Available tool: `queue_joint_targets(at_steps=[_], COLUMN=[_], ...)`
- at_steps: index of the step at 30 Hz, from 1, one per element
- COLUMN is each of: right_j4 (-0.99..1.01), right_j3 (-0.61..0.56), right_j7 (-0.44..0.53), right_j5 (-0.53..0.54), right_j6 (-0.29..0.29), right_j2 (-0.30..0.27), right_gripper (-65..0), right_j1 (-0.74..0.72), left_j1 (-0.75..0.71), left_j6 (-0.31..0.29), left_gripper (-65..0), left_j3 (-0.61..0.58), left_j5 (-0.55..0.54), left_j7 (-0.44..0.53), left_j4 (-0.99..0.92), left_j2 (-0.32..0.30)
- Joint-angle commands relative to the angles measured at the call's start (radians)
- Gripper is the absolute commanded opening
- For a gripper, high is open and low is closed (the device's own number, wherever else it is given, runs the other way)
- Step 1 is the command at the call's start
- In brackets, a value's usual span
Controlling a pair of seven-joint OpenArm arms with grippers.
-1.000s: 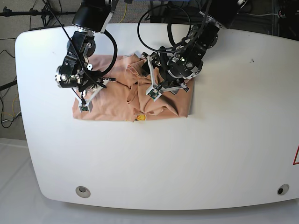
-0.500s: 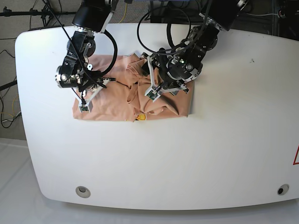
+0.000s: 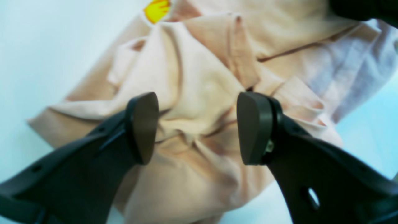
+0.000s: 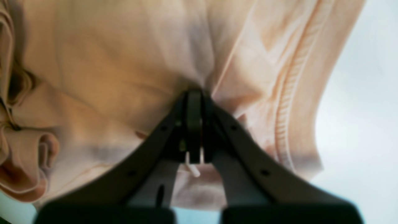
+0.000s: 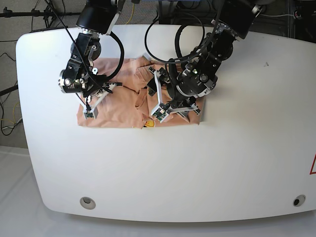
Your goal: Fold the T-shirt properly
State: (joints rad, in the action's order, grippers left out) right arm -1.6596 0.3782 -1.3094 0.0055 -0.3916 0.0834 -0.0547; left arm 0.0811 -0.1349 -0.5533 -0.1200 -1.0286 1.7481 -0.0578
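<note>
The peach T-shirt point(image 5: 121, 106) lies crumpled on the white table point(image 5: 197, 168), at its far middle-left. Its small yellow mark point(image 5: 149, 123) shows at the front edge. My left gripper point(image 5: 168, 111) hangs open just over the shirt's bunched right half. In the left wrist view its dark fingers point(image 3: 143, 124) stand wide apart over rumpled folds of the T-shirt point(image 3: 202, 77), with the yellow mark point(image 3: 157, 7) beyond. My right gripper point(image 5: 90, 112) is at the shirt's left edge. It is shut point(image 4: 194, 96) on T-shirt cloth point(image 4: 124, 62) that puckers toward its tips, beside a ribbed hem.
Black cables loop above the shirt at the table's far edge point(image 5: 163, 29). Two round fittings sit near the front corners point(image 5: 87, 202). Bare white tabletop spreads to the front and right of the shirt.
My left arm has swung toward the front and left, bringing its open gripper over the middle of the shirt's bunched right half. The cloth there looks flatter. The right arm has not moved.
</note>
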Motion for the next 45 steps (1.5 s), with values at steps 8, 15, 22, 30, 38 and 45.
queue_joint_targets(at_steps=[8, 15, 22, 30, 38, 45], right_j4=[0.002, 0.002, 0.002, 0.002, 0.002, 0.002], right_j3=[-0.003, -0.003, -0.003, -0.003, -0.003, -0.003], right_j7=[-0.023, -0.023, -0.023, -0.023, -0.023, -0.023], right_j5=[0.003, 0.003, 0.003, 0.003, 0.003, 0.003], right_j6=[0.000, 0.000, 0.000, 0.000, 0.000, 0.000], right_j2=[0.003, 0.003, 0.003, 0.003, 0.003, 0.003], right_gripper=[-65.0, -65.0, -65.0, -65.0, -65.0, -65.0], right_j1=[-0.003, -0.004, -0.006, -0.004, -0.001, -0.001], left_j1=[0.036, 0.039, 0.064, 0.090, 0.145, 0.174], left_j6=[-0.002, -0.002, -0.006, -0.006, -0.006, -0.006], left_gripper=[-28.7, -28.8, -31.4, -54.8, -60.2, -60.2], left_j3=[0.029, 0.031, 0.031, 0.031, 0.031, 0.031], left_j5=[0.001, 0.001, -0.002, -0.002, -0.002, 0.000], left_j7=[0.018, 0.018, 0.054, 0.106, 0.115, 0.138], left_j4=[-0.010, -0.093, -0.147, -0.215, -0.317, -0.339], left_j2=[-0.015, -0.018, -0.018, -0.018, -0.018, -0.020])
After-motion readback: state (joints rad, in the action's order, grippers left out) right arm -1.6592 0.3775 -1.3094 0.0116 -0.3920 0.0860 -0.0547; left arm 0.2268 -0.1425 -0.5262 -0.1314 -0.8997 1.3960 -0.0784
